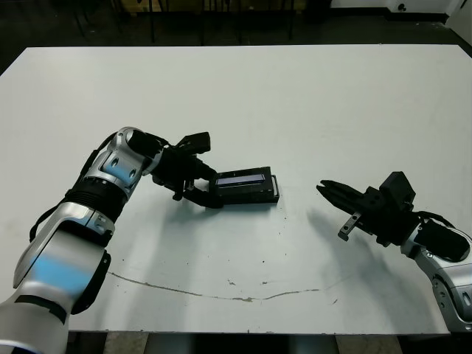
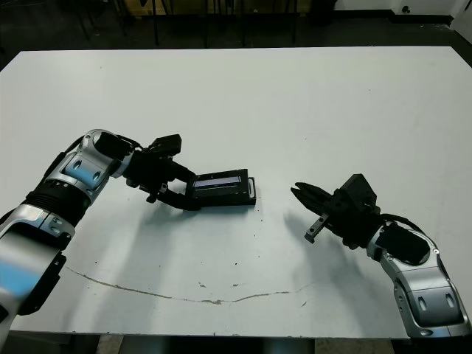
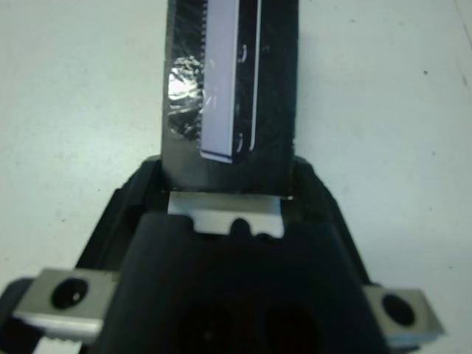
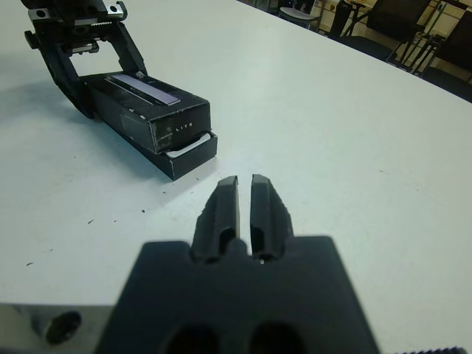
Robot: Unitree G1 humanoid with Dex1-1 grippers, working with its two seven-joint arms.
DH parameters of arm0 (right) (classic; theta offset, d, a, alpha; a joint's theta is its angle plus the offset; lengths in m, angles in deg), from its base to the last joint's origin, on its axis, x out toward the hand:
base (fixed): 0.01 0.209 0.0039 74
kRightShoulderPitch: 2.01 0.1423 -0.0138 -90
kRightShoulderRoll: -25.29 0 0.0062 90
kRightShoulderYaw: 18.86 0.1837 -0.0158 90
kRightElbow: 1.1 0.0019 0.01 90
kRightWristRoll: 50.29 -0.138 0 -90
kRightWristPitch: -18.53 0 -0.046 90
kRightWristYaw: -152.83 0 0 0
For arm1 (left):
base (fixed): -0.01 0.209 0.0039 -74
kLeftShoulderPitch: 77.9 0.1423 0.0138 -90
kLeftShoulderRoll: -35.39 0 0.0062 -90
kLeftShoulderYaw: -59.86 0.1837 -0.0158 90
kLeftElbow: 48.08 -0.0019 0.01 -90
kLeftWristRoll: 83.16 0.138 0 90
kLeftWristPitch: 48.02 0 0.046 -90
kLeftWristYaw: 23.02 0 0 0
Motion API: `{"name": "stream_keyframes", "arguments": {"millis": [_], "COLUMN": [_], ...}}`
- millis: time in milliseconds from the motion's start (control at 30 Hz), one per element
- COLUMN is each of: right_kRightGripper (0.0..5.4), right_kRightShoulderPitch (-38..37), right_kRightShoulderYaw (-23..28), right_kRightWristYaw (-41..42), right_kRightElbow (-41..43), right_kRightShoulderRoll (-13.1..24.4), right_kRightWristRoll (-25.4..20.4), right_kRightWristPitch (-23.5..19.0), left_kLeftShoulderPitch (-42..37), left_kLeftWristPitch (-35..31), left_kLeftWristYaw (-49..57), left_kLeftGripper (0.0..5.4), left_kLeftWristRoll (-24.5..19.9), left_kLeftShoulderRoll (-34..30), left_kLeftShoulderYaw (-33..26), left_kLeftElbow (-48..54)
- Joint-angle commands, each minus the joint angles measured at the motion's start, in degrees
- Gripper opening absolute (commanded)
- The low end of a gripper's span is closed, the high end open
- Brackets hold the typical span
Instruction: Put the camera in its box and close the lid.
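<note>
White table (image 1: 295,103), lid (image 4: 151,99) over white-lined box (image 4: 190,153).

Bare table (image 1: 295,110) all round; only lid (image 1: 247,184) (left gripper (image 1: 198,193) clamped) obstructs.

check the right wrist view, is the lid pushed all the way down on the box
No, the lid sits raised and shifted, leaving the white-lined end of the box sticking out beneath it.

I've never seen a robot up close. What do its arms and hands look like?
Both arms are glossy silver shells with black joints and black cables. Each ends in a black hand: the left hand and the right hand each have two slim black fingers, with small silver metal brackets.
</note>
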Motion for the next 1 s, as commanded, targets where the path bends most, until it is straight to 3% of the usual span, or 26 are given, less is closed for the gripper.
{"name": "stream_keyframes", "arguments": {"millis": [33,433,1000], "right_kRightGripper": [0.0,0.0,0.0], "right_kRightShoulderPitch": [-1.1,-1.8,-2.1], "right_kRightShoulderYaw": [0.1,0.2,0.1], "right_kRightWristYaw": [-0.2,-0.2,-0.5], "right_kRightElbow": [0.2,0.6,1.0], "right_kRightShoulderRoll": [0.4,0.2,0.4], "right_kRightWristRoll": [0.2,-0.1,-0.1], "right_kRightWristPitch": [-0.8,-0.6,-0.6], "left_kLeftShoulderPitch": [2.6,2.4,-2.2], "left_kLeftWristPitch": [-1.0,-4.2,-0.3], "left_kLeftWristYaw": [-1.7,-1.6,-1.0], "left_kLeftGripper": [2.64,2.64,2.64], "left_kLeftWristRoll": [0.4,-1.4,4.3], "left_kLeftShoulderRoll": [1.3,6.9,11.9], "left_kLeftShoulderYaw": [1.8,1.6,6.1], "left_kLeftElbow": [-0.4,-3.6,-10.1]}}
